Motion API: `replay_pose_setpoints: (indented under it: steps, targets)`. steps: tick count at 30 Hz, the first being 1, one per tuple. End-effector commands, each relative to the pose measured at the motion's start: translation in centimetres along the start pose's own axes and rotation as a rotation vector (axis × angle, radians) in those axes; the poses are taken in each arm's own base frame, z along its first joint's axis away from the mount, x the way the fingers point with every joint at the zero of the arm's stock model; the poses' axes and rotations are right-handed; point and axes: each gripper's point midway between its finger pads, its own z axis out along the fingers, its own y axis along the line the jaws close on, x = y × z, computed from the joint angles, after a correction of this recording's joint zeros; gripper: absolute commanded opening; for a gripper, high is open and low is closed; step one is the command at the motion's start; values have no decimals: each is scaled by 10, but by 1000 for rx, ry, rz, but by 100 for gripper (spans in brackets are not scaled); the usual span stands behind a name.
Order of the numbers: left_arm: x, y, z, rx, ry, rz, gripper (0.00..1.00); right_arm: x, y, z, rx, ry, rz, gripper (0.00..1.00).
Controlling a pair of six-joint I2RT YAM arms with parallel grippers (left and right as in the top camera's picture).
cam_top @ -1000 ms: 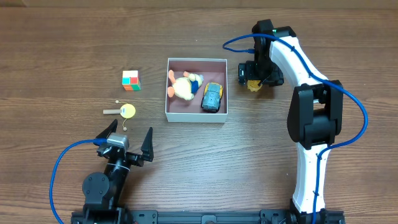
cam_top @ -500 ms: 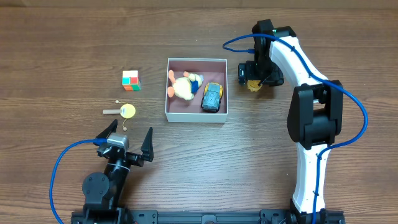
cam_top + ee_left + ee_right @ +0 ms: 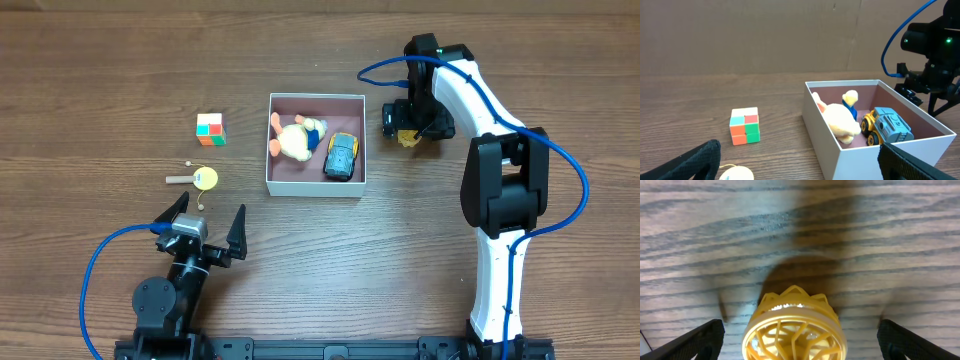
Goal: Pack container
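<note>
Partly packed: plush toy (image 3: 295,140) and toy truck (image 3: 342,157) inside container (image 3: 316,188) at tabletop centre; cube (image 3: 210,129), yellow stick (image 3: 203,179), lattice toy (image 3: 794,327) outside, the last between open right tool (image 3: 407,130); left tool (image 3: 210,212) open, empty.

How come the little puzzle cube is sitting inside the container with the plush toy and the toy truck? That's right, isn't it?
Not quite. The puzzle cube is not inside the container; it sits on the table to the container's left. Only the plush toy and the toy truck are inside. The overhead view shows this.
</note>
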Motion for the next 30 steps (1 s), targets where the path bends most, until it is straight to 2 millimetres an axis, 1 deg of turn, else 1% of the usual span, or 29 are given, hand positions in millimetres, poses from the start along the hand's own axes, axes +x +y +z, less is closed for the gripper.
replay_pose_setpoints:
  steps: [1, 9, 14, 17, 19, 24, 28, 30]
  targets:
    - [-1, 1, 0, -1, -6, 9, 100, 0, 0, 7, -5, 8, -3, 100]
    - [-1, 1, 0, -1, -6, 9, 100, 0, 0, 7, -5, 8, -3, 99]
    - [-1, 1, 0, -1, -6, 8, 100, 0, 0, 7, -5, 9, -3, 94]
    - [-1, 1, 0, -1, -6, 9, 100, 1, 0, 7, -4, 11, -2, 88]
    - [-1, 1, 0, -1, -6, 8, 100, 1, 0, 9, -3, 13, -2, 81]
    - [-1, 1, 0, -1, -6, 8, 100, 4, -1, 13, -2, 20, 2, 77]
    - [-1, 1, 0, -1, -6, 9, 100, 4, -1, 13, -1, 20, 6, 68]
    - [-1, 1, 0, -1, -6, 9, 100, 3, -5, 13, 22, 15, 33, 65]
